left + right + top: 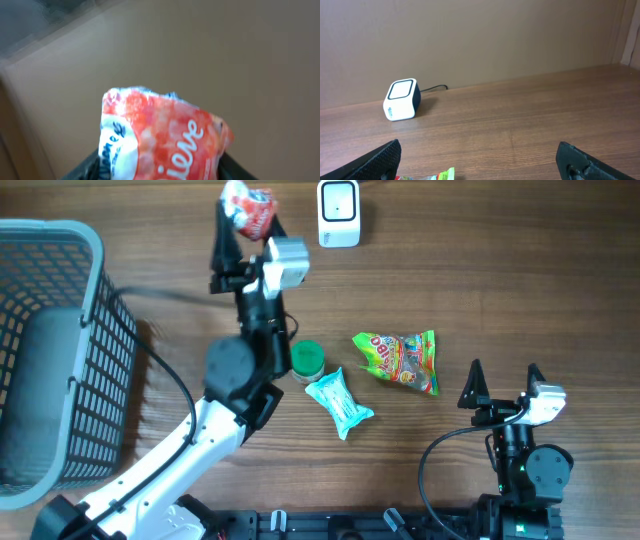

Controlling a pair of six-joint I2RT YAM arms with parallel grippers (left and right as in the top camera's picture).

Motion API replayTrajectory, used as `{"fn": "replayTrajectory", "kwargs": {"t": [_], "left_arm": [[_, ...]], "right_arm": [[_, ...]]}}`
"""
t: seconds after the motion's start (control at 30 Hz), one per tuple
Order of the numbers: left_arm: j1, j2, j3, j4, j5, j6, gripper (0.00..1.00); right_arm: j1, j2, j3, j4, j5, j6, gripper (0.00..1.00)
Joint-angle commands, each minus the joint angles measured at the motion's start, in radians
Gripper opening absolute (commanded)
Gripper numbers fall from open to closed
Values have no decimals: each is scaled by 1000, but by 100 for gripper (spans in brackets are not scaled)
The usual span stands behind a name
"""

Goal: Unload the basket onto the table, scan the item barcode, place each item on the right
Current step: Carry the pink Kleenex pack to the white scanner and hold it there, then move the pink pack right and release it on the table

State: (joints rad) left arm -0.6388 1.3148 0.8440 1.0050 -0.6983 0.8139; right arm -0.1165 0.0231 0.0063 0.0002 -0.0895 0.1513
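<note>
While its fingertips were cut off below, the left gripper (243,228) pinched a red-and-white packet (160,145).
It was held near the scanner (339,213), to its left; right gripper (503,380) stood spread wide; basket (92,330) contents indistinct.

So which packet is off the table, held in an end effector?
The red-and-white packet, gripped by the left end effector; the green bag and the pale blue packet lie loose, ungripped.
</note>
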Motion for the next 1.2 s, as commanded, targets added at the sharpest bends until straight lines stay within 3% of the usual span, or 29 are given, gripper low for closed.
{"fn": "replayTrajectory", "kwargs": {"t": [0.0, 0.07, 0.13, 0.23, 0.3, 0.37, 0.47, 0.63, 0.73, 0.8, 1.17], "left_arm": [[6, 16, 3, -381, -121, -679, 46], [6, 21, 3, -669, 17, -1089, 39], [6, 39, 3, -723, 256, -1293, 42], [7, 87, 3, -639, 439, -1589, 43], [27, 191, 3, -506, 456, -2030, 38], [61, 284, 3, -364, 474, -2222, 31], [134, 457, 77, -189, 539, -2435, 30], [205, 738, 457, -241, 676, -2622, 30], [224, 874, 660, -389, 717, -2889, 22], [228, 911, 675, -383, 723, -2996, 25], [243, 977, 687, -397, 682, -2995, 23]], "right_arm": [[2, -5, -2, 5, -13, -18, 100], [2, -5, -2, 5, -13, -18, 100], [2, -5, -2, 5, -13, -18, 100], [2, -5, -2, 5, -13, -18, 100], [2, -5, -2, 5, -13, -18, 100], [2, -5, -2, 5, -13, -18, 100], [2, -5, -2, 5, -13, -18, 99], [2, -5, -2, 5, -13, -18, 100], [2, -5, -2, 5, -13, -18, 100], [2, -5, -2, 5, -13, -18, 100], [2, -5, -2, 5, -13, -18, 100]]}}
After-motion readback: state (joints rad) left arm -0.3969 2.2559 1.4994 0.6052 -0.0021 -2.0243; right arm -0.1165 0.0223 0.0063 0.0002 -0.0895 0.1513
